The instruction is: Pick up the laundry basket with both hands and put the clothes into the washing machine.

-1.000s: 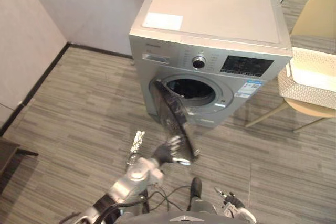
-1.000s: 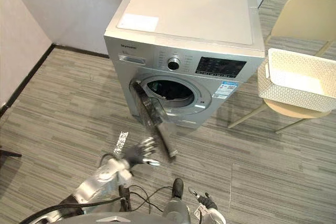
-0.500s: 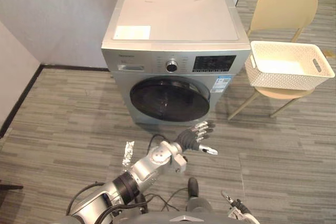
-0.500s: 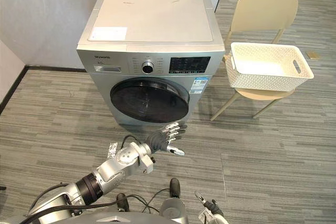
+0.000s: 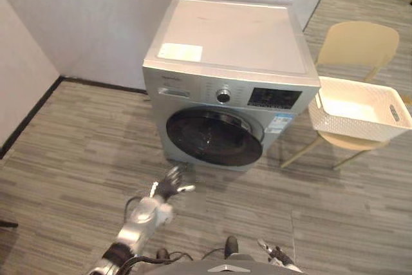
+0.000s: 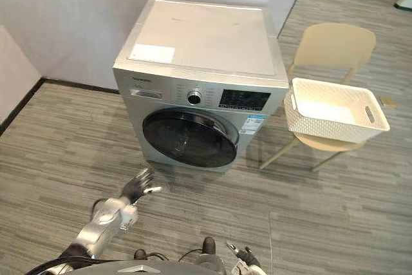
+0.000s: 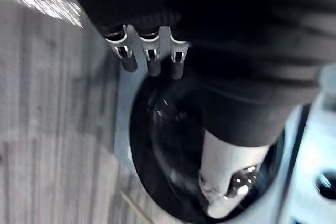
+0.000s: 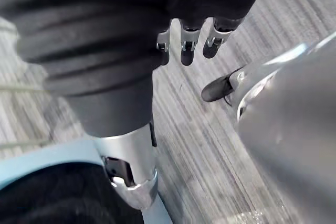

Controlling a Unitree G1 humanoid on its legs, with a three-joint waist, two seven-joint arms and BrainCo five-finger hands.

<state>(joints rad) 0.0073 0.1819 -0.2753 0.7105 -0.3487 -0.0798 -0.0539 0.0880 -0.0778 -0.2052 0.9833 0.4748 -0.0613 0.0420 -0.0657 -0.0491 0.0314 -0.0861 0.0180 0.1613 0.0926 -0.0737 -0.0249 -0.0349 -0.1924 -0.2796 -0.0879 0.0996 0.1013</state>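
**Left eye view.** The washing machine (image 5: 232, 37) stands against the wall with its round door (image 5: 215, 136) slightly ajar. The left hand (image 5: 172, 183) hovers low over the floor, below and to the left of the door and clear of it. The laundry basket (image 5: 341, 123) sits on a chair (image 5: 351, 40) just beside the machine, well apart from the hand. No clothes can be made out in it.

**Right eye view.** Same layout. The basket overhangs the seat on the side away from the machine.

**Left wrist view.** The fingers (image 7: 149, 59) are straight and hold nothing. The dark door glass lies beyond them.

**Right wrist view.** The right hand (image 8: 182, 51) hangs over the floor with relaxed, empty fingers.

**Hazards.** With the door only ajar, lifting the basket in both hands would leave no hand free to open it. An uneven two-handed grip could tip the basket or drag it off the seat.

**Change.** The camera has shifted. One second ago the door stood open with the left hand at its edge. Half a second ago it was nearly shut, with the hand below its right part. The door remains slightly ajar, and the hand is now lower and to the left.
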